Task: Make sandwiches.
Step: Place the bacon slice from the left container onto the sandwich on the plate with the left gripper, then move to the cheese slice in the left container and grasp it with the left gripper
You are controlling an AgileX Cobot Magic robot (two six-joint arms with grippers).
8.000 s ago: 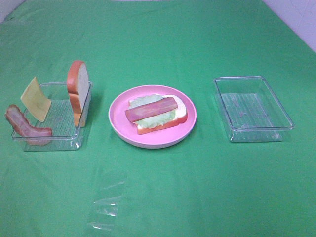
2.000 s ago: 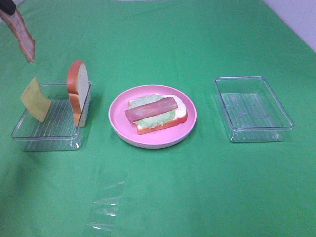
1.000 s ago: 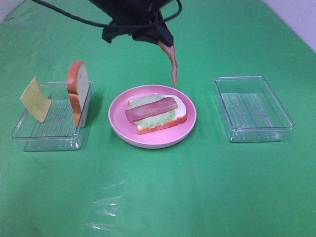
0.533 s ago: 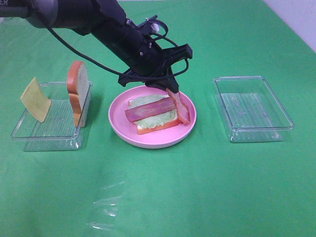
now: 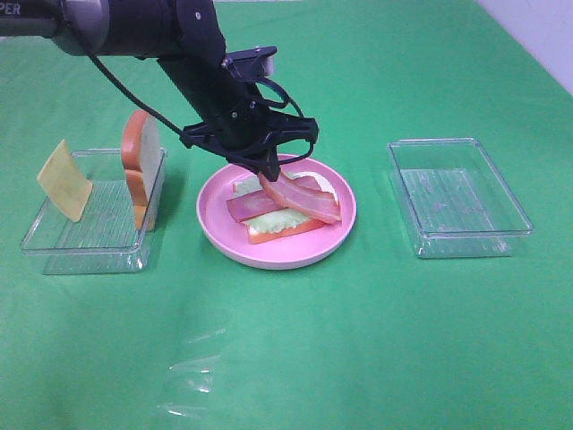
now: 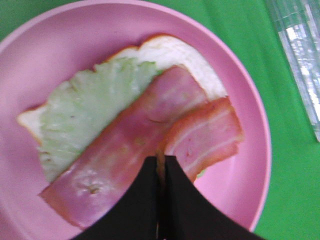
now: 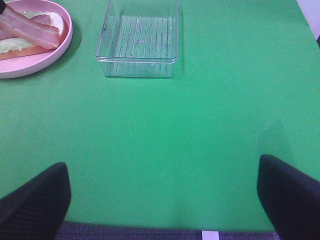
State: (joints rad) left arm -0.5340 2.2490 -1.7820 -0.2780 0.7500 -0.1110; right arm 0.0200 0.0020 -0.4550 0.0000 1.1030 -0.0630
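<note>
On the pink plate [image 5: 215, 224] lies a sandwich stack [image 5: 285, 213]: a bread slice, a pale green lettuce leaf [image 6: 85, 107] and a bacon strip [image 6: 125, 150]. My left gripper [image 5: 269, 168] is shut on a second bacon strip [image 5: 303, 197], which lies slanted across the first; the wrist view shows it [image 6: 205, 137] pinched at its end between the black fingers [image 6: 175, 200]. A second bread slice [image 5: 143, 175] and a yellow cheese square [image 5: 63, 179] stand in the left tray [image 5: 85, 251]. My right gripper [image 7: 165, 200] is open over bare cloth, away from the plate.
An empty clear tray [image 5: 457, 195] stands at the right; it also shows in the right wrist view [image 7: 137, 40]. A clear plastic film [image 5: 192, 372] lies on the green cloth near the front. The left arm [image 5: 143, 27] reaches in from the upper left.
The left gripper took the bacon strip from the left tray, carried it over to the plate and has lowered it from hanging upright to lying across the first strip.
</note>
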